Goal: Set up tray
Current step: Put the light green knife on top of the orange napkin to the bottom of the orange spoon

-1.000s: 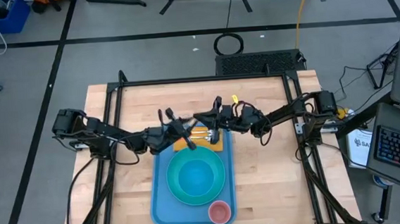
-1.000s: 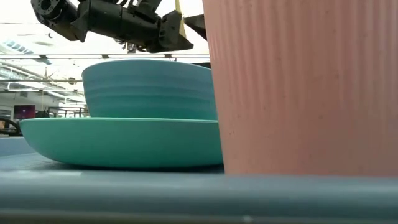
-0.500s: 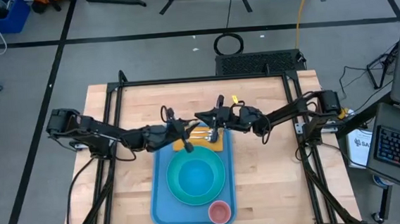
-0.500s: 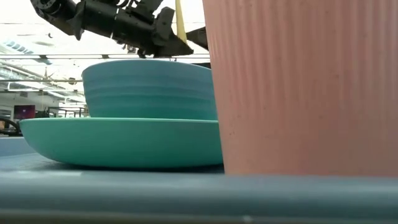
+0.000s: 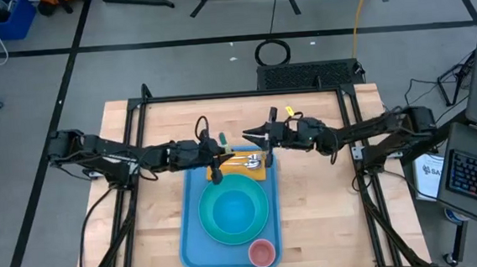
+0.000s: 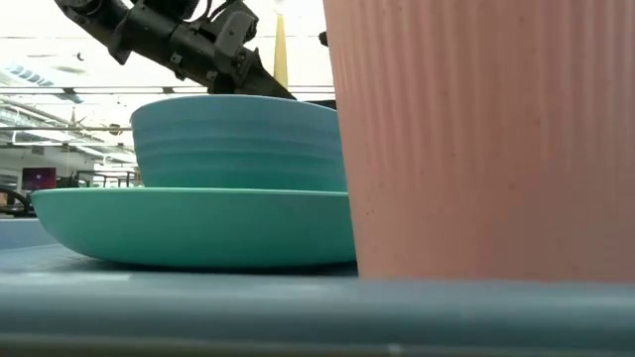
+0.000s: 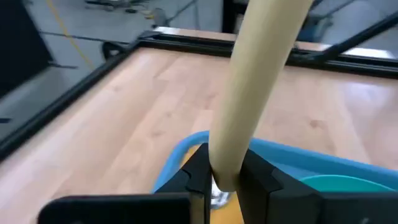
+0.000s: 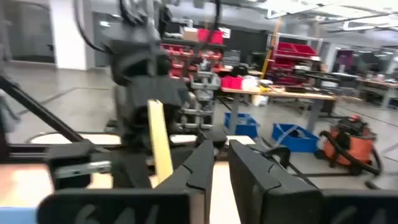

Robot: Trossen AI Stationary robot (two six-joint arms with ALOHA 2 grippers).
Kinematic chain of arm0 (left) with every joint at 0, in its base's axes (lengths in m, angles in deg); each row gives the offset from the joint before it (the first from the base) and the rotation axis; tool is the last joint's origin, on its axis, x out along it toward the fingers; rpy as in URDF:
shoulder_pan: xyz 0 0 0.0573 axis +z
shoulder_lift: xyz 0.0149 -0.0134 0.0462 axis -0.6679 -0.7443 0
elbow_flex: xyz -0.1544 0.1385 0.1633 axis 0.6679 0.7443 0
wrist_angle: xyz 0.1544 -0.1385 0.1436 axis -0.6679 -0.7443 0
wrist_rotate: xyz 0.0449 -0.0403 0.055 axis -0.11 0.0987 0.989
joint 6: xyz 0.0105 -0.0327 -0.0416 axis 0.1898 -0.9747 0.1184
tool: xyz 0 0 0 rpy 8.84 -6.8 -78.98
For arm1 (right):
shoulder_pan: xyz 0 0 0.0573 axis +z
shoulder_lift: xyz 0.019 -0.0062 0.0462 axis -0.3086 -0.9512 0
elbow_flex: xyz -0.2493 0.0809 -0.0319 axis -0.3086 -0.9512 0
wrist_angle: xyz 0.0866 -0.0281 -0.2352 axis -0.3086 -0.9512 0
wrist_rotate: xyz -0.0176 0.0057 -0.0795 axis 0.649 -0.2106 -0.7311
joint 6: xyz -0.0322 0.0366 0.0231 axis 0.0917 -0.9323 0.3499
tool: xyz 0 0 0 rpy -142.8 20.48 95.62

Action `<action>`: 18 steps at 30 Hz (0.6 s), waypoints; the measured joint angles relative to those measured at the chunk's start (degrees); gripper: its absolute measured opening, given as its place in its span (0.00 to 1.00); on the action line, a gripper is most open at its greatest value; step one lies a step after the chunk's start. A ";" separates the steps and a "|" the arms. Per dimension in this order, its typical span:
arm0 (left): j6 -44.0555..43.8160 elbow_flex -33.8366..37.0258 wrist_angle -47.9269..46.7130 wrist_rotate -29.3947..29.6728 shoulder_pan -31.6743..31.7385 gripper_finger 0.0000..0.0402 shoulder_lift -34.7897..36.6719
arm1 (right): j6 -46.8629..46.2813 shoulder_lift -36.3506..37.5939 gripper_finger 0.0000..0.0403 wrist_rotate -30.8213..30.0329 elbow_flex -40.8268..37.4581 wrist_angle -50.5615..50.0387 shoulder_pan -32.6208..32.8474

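Note:
The light-blue tray (image 5: 188, 238) lies on the wooden table with a turquoise plate (image 5: 213, 228), a bowl (image 5: 233, 210) on the plate and a pink cup (image 5: 262, 252). An orange napkin (image 5: 259, 171) lies at the tray's far end with silver cutlery (image 5: 245, 160) on it. My left gripper (image 5: 216, 169) hangs over the tray's far left corner, shut on a cream-handled utensil (image 7: 249, 93). My right gripper (image 5: 250, 136) hovers above the table just beyond the napkin, its fingers (image 8: 202, 165) a narrow gap apart with nothing between them. My left gripper pinches the utensil's cream handle (image 7: 222, 171) between its two fingers, close to the handle's lower end. The fingers lie across the handle. The handle (image 6: 281, 50) stands nearly upright above the gripper, clear of the tray.
A black metal frame (image 5: 244, 93) runs around the table's far and side edges. Bare wood (image 5: 153, 232) lies left and right of the tray. In the low view the pink cup (image 6: 476, 139) blocks the right half of the scene.
My left gripper has rolled and come down a little; the cream handle has tipped from slanting to nearly upright. My right gripper has pulled back from the napkin toward the table's right edge.

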 joint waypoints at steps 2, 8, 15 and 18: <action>-0.71 0.00 -0.48 -2.96 0.70 0.12 0.04 | -0.66 1.77 0.16 0.49 0.00 -2.65 -0.40; -4.33 0.00 -2.40 -12.39 3.50 0.12 0.70 | -3.39 6.46 0.31 1.05 0.00 -8.98 -2.12; -3.70 0.02 -3.75 -18.00 5.36 0.12 0.84 | -7.80 7.32 0.47 6.47 0.00 -9.44 -2.96; -3.33 0.02 -4.22 -21.29 6.11 0.12 0.83 | -8.72 7.32 0.53 6.47 0.00 -8.95 -3.28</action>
